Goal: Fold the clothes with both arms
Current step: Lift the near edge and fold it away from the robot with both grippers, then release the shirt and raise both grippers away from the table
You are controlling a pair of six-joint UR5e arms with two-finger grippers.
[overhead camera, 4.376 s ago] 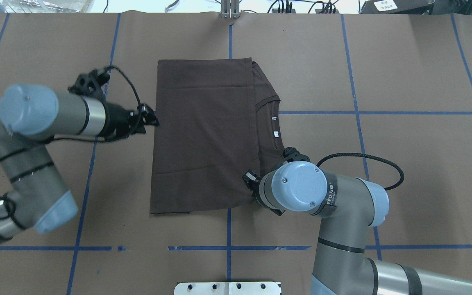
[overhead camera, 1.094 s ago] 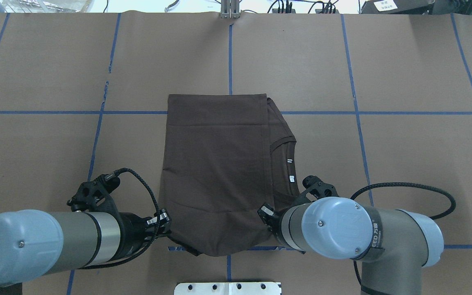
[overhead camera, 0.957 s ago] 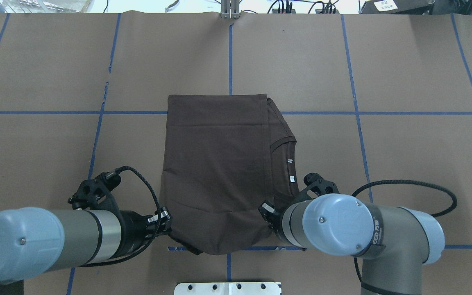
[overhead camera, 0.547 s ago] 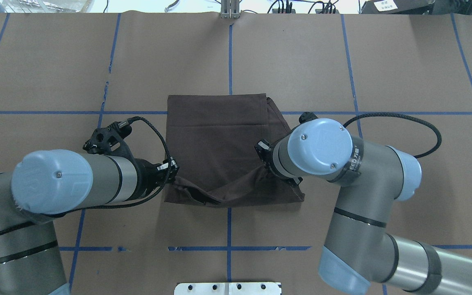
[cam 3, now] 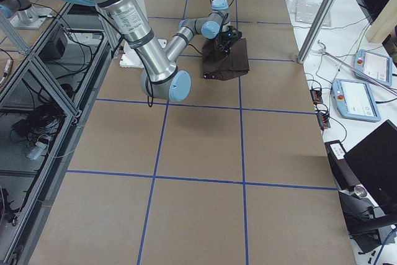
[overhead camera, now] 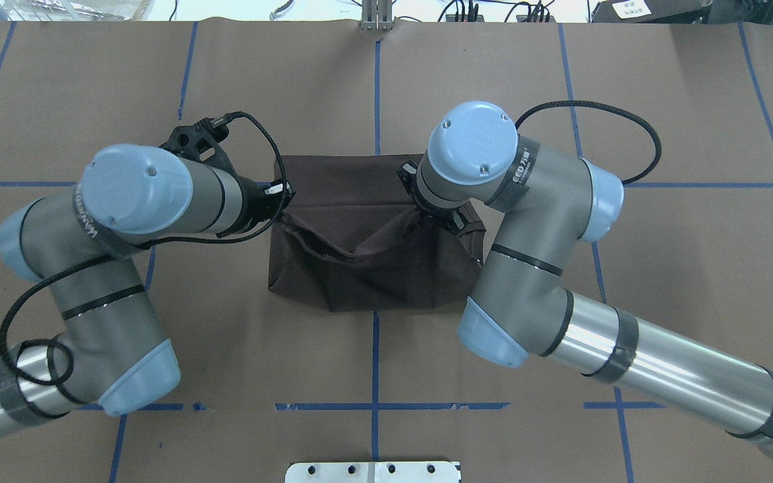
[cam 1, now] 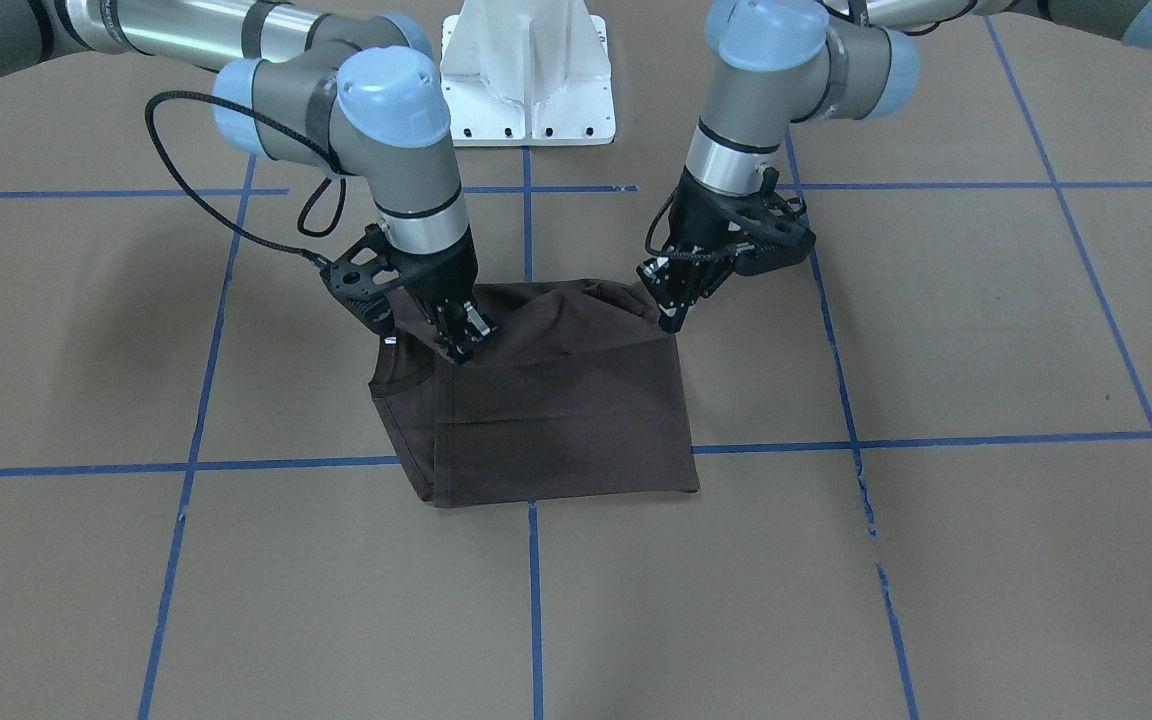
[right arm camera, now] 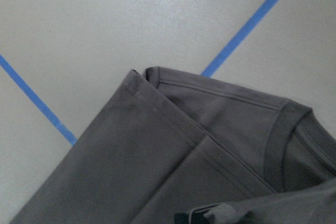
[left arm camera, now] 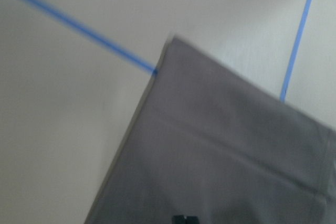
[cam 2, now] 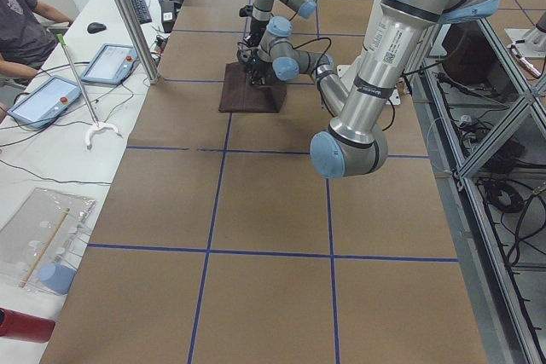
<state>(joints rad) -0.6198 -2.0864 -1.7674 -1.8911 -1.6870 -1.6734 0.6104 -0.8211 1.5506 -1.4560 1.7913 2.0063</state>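
Observation:
The dark brown T-shirt [cam 1: 556, 420] lies on the table's middle, its near hem raised and sagging between my two grippers. My left gripper [cam 1: 669, 318] is shut on the hem's left corner [overhead camera: 284, 199]. My right gripper [cam 1: 463, 347] is shut on the other corner, over the collar side; from overhead the right wrist [overhead camera: 470, 151] hides it. The lifted hem hangs over the shirt's far half [overhead camera: 346, 178]. The right wrist view shows the ribbed collar [right arm camera: 281, 145] and a folded sleeve edge below. The left wrist view shows flat cloth [left arm camera: 226, 166] and its far corner.
Blue tape lines [overhead camera: 376, 80] cross the brown paper table. The white pedestal [cam 1: 528, 70] stands at the robot's side. A seated person [cam 2: 21, 27] and tablets [cam 2: 109, 61] are at a side table beyond the far edge; another tablet [cam 3: 356, 97] lies there too.
Both grippers lifted the shirt's near hem from the table's near side and carried it away from the robot, over the shirt toward its far edge. The fold now covers part of the collar in the overhead view.

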